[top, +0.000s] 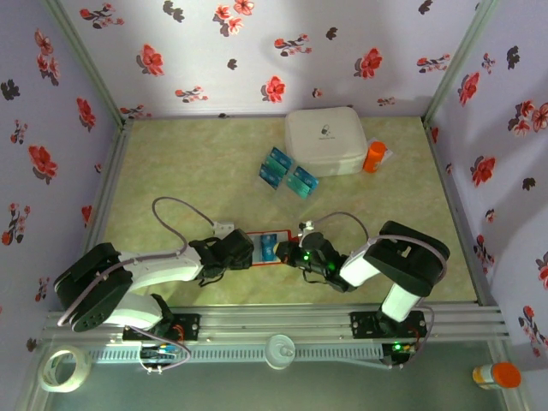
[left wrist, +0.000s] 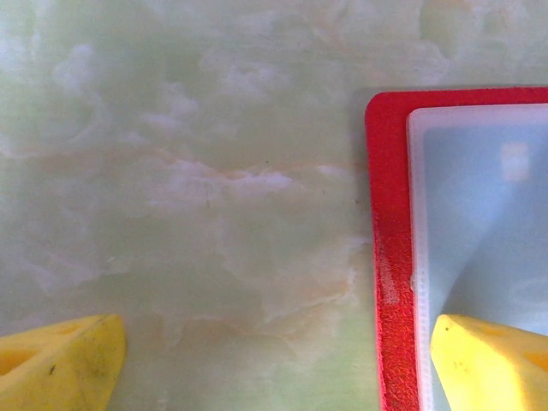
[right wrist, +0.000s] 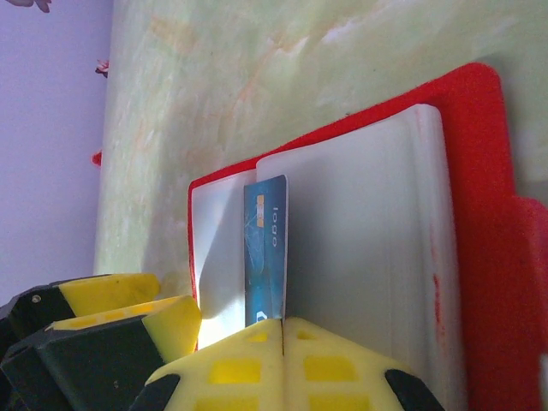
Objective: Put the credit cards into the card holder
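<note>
red card holder point(right wrist: 479, 214) open flat; right wrist view: right hand point(right wrist: 282, 330) pinches blue card point(right wrist: 265, 248); left hand point(left wrist: 274, 360) spread wide

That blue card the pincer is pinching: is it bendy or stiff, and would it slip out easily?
Probably stiff for something so thin: the blue card juts straight out of the right pincer without drooping. It is likely light, since a pinch on one long edge holds it. Its smooth printed face suggests it could slide easily into the card holder.
</note>
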